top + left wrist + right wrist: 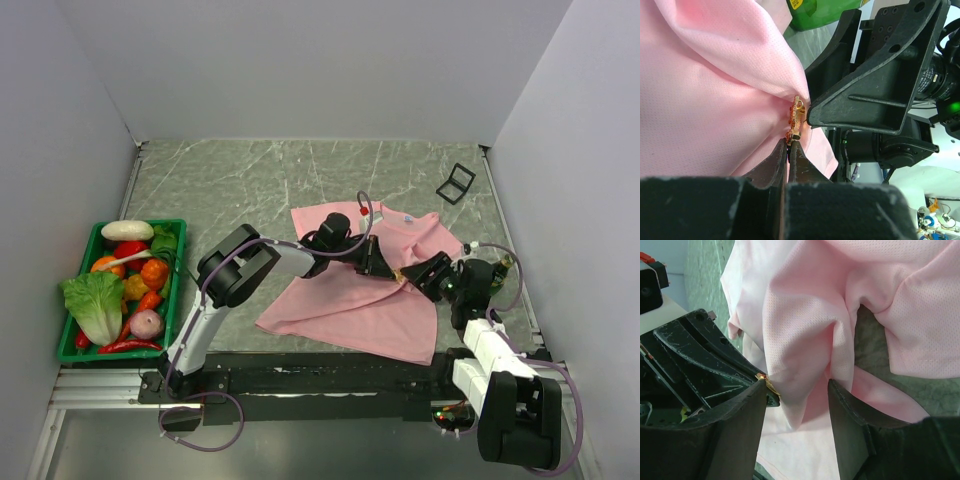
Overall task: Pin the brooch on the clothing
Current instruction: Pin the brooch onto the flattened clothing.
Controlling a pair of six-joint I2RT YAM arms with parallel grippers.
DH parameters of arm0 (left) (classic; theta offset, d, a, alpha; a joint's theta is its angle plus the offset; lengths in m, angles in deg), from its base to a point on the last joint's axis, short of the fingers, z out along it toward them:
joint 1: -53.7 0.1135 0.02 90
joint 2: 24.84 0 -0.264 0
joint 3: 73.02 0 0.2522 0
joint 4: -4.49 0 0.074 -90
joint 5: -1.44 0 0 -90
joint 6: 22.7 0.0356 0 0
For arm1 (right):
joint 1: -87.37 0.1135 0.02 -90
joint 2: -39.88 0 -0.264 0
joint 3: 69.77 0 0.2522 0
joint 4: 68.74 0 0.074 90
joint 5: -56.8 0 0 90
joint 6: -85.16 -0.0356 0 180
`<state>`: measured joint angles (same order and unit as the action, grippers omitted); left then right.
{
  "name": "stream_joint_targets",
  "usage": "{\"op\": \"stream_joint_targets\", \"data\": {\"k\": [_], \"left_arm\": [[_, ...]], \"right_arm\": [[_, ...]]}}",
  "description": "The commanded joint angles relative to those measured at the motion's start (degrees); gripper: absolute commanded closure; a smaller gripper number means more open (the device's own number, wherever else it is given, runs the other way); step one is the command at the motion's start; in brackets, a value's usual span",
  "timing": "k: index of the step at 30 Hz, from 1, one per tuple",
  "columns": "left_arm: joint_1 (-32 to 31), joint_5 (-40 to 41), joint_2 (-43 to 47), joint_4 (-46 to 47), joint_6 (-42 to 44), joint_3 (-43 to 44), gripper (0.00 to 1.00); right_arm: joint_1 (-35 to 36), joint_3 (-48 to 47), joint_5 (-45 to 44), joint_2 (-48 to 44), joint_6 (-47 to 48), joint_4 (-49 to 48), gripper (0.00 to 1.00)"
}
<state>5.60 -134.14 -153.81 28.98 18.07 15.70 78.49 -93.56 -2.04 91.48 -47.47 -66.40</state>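
The pink clothing [350,300] lies crumpled on the table, bunched up where the two grippers meet. My left gripper [388,268] is shut on the brooch [796,117], a tiny gold and orange-red pin pressed against a ridge of the clothing [715,100]. The left gripper's tips [790,142] hold the pin's lower end. My right gripper [425,275] faces it with jaws wide apart [796,390]. A hanging fold of the clothing [805,315] sits between them. The brooch [767,384] shows at the right gripper's left fingertip, and one of its fingers [860,100] nearly touches the pin.
A green basket [180,270] of toy vegetables stands at the table's left edge. A small black frame-like object [456,183] lies at the back right. White walls close in the marbled table [230,190] on three sides.
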Motion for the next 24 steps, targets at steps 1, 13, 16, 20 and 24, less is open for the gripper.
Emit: {"op": "stream_joint_targets", "data": {"k": [1, 13, 16, 20, 24], "left_arm": [[-0.77, -1.26, 1.17, 4.72, -0.16, 1.33, 0.99], [-0.68, -2.67, -0.14, 7.18, -1.57, 1.77, 0.99], [-0.6, -3.02, -0.85, 8.23, -2.53, 2.12, 0.99], [-0.51, -3.2, -1.64, 8.93, -3.58, 2.56, 0.99], [-0.07, -3.99, -3.39, 11.92, -5.87, 2.21, 0.99]], "right_arm": [[-0.17, 1.32, -0.49, -0.44, -0.34, -1.32, 0.41], [-0.17, 2.55, 1.71, -1.58, -1.58, -2.64, 0.43], [-0.17, 2.38, 1.71, -2.02, -1.49, -1.85, 0.43], [-0.26, 2.81, 2.06, -3.95, -1.4, -1.5, 0.43], [-0.26, 1.76, 1.98, -4.92, -0.7, -0.18, 0.43]]}}
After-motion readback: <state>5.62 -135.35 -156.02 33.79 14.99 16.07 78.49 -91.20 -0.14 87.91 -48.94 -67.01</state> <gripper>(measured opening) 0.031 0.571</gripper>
